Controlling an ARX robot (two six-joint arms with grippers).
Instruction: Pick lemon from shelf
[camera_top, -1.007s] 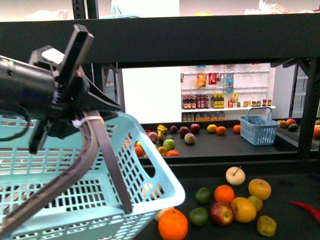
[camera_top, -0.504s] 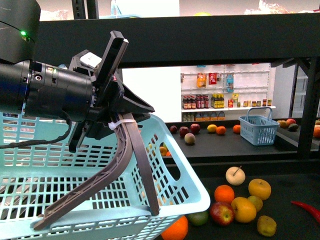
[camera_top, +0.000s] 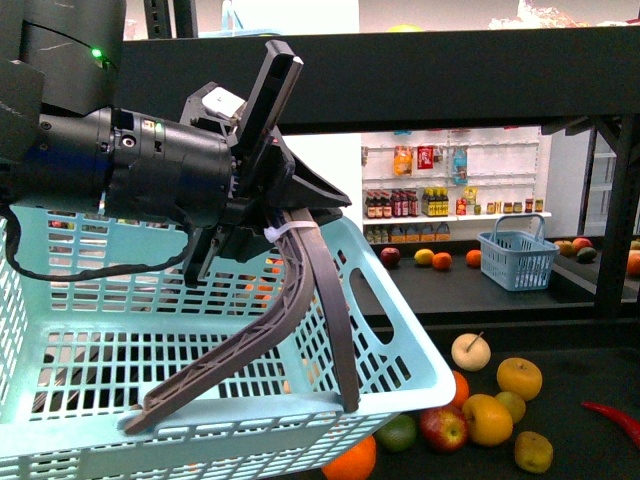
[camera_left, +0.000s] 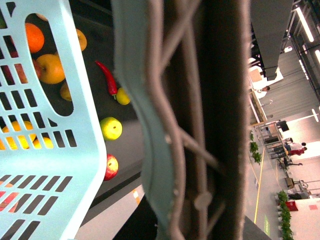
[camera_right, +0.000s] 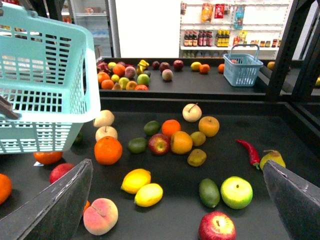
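The left tool (camera_top: 284, 232) is clenched on the handle (camera_top: 322, 300) of the basket (camera_top: 90, 330), holding it raised, presumably as a receptacle, while the right tool (camera_right: 177, 170), jaws spread wide, hovers over the shelf (camera_right: 280, 130), where the lemon (camera_right: 148, 194) lies near the basket

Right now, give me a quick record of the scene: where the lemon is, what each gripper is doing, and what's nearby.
lemon: on the shelf tray, beside a second yellow oval fruit
right gripper: open, empty, above the tray
left gripper: shut on the basket handle
basket: light blue, raised over the fruit
lemon picked: not yet
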